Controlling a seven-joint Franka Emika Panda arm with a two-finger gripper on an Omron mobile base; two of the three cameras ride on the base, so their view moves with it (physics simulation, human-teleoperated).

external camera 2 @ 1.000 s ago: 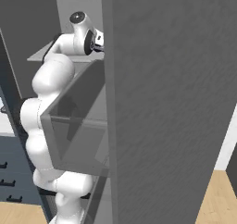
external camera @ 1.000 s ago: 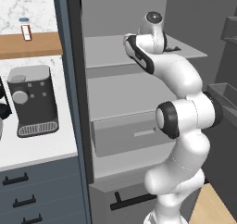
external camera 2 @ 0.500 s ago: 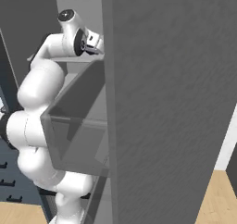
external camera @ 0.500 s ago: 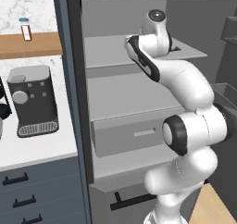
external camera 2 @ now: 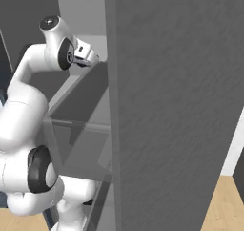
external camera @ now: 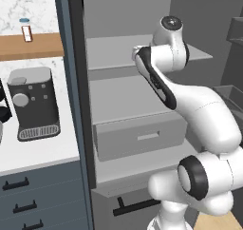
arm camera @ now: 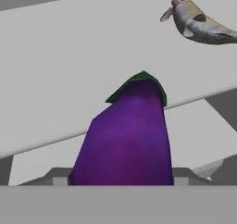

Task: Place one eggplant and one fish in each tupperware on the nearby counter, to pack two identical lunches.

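Observation:
In the hand view a glossy purple eggplant (arm camera: 126, 140) with a green stem cap stands close before the camera, between the jaws, which are shut on it. It hangs above a grey fridge shelf (arm camera: 55, 56). A mottled grey-tan fish (arm camera: 199, 21) lies on that shelf, farther off at the upper right. My gripper (external camera 2: 89, 58) is up at the top shelf inside the open fridge, in the right base view. The counter (external camera: 38, 153) is to the left of the fridge. The tupperware is out of view.
A dark coffee machine (external camera: 33, 103) stands on the counter, below a wooden wall shelf (external camera: 28, 46) with a small bottle. The fridge has a grey drawer (external camera: 137, 134) under its shelves. The open fridge door (external camera 2: 176, 106) stands close on the right.
The hand has drifted slightly right at the top shelf, and the arm's elbow has sunk lower. The eggplant stays in the grip.

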